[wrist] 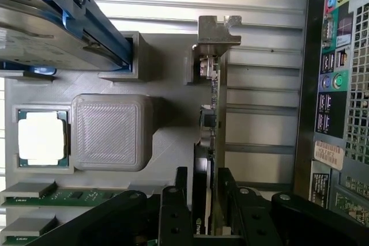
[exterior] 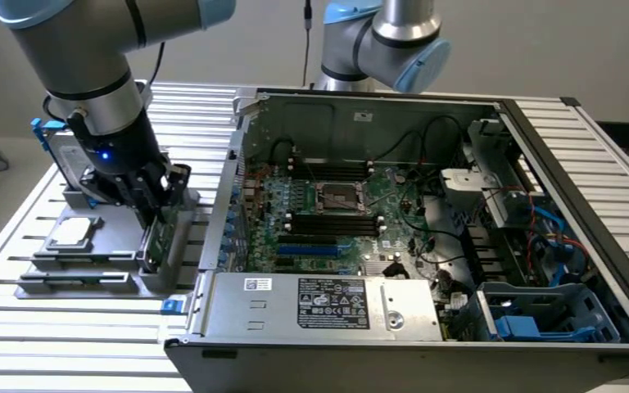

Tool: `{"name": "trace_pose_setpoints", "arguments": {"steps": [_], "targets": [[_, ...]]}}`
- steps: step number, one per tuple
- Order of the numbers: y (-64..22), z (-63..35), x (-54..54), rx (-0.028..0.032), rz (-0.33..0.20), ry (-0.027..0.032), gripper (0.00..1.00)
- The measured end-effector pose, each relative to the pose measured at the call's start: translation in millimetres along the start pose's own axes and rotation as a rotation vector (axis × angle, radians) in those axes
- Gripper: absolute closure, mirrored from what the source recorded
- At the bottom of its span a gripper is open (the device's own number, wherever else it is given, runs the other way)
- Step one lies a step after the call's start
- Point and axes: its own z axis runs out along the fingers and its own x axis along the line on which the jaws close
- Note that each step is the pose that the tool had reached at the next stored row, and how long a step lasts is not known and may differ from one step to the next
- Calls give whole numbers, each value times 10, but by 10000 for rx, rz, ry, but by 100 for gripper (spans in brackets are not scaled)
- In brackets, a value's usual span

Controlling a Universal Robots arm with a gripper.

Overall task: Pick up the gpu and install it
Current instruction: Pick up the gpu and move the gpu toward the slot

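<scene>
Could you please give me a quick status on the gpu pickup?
Gripper down over the gpu, grip unconfirmed. It stands on edge in the grey holder, not yet lifted. Hard drive and chip beside it, apart.

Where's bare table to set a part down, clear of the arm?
Bare slats of the silver slatted table border the grey parts holder toward the exterior view's lower left, and flank the open black computer case on that view's right. Crowded: the narrow strip between holder and case, where the gripper is at the upright green gpu card.
</scene>
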Motion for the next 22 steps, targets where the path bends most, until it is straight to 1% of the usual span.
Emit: {"name": "trace_pose_setpoints", "arguments": {"steps": [1, 2, 10, 15, 18, 22], "targets": [[0, 0, -1, 0, -1, 0, 67], [0, 0, -2, 0, -1, 1, 73], [0, 0, -3, -4, 0, 1, 73], [1, -19, -3, -48, 0, -1, 73], [3, -74, -3, -82, 1, -2, 73], [8, -198, -5, -125, 5, -3, 73]]}}
